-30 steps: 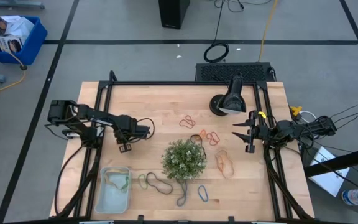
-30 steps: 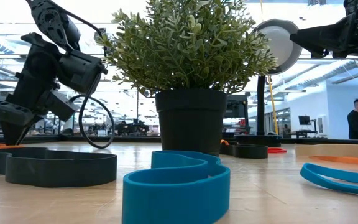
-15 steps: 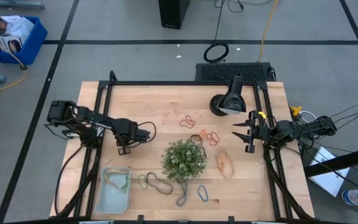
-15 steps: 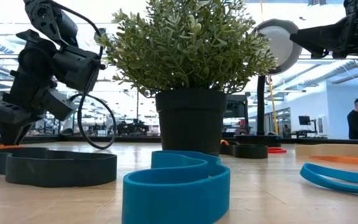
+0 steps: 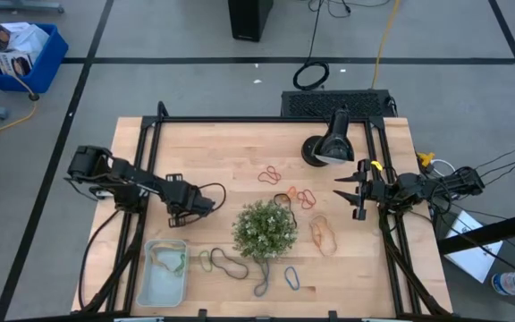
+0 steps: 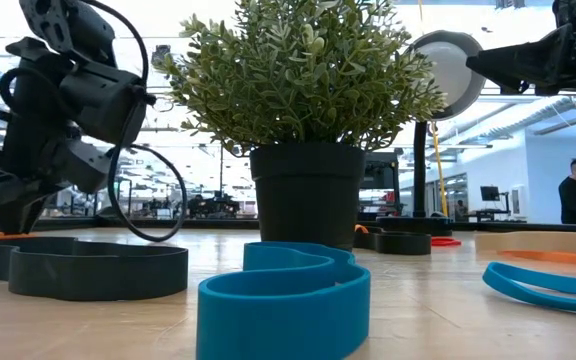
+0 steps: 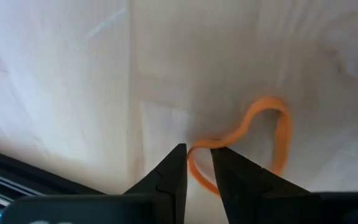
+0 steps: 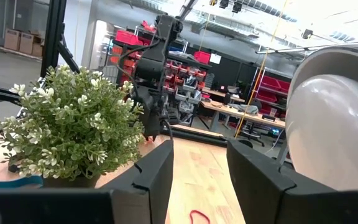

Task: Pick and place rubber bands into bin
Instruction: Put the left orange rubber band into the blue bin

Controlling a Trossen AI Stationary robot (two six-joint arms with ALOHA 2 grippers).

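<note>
My left gripper [image 5: 179,217] hangs low over the table's left half, between the plant [image 5: 265,230] and the left rail, just beyond the pale blue bin [image 5: 165,271]. Its fingers point down with a narrow gap. One end of an orange rubber band [image 7: 272,124] lies between the tips [image 7: 199,150], on the wood. Other bands lie loose: red [image 5: 269,174], tan [image 5: 323,234], dark [image 5: 224,262], blue [image 5: 291,278]. A green and a tan band lie in the bin. My right gripper [image 5: 354,197] waits open at the right edge. My left gripper's fingers [image 7: 173,168] stand on either side of the orange band's near bend [image 7: 194,155], coming from above. Wood shows between the tips. I cannot tell whether they touch the band. The rest of the loop lies out ahead of the fingers.
The potted plant stands at the table's middle near the front. A black desk lamp [image 5: 329,148] stands at the far right. In the low view, blue [image 6: 283,295] and dark [image 6: 98,270] bands lie close to the front edge. Bare wood lies at the far left.
My left gripper has moved a little toward the table's near edge and the bin, its fingertips staying low by the table. The orange band beneath it has kept its place. My right arm has kept still.
</note>
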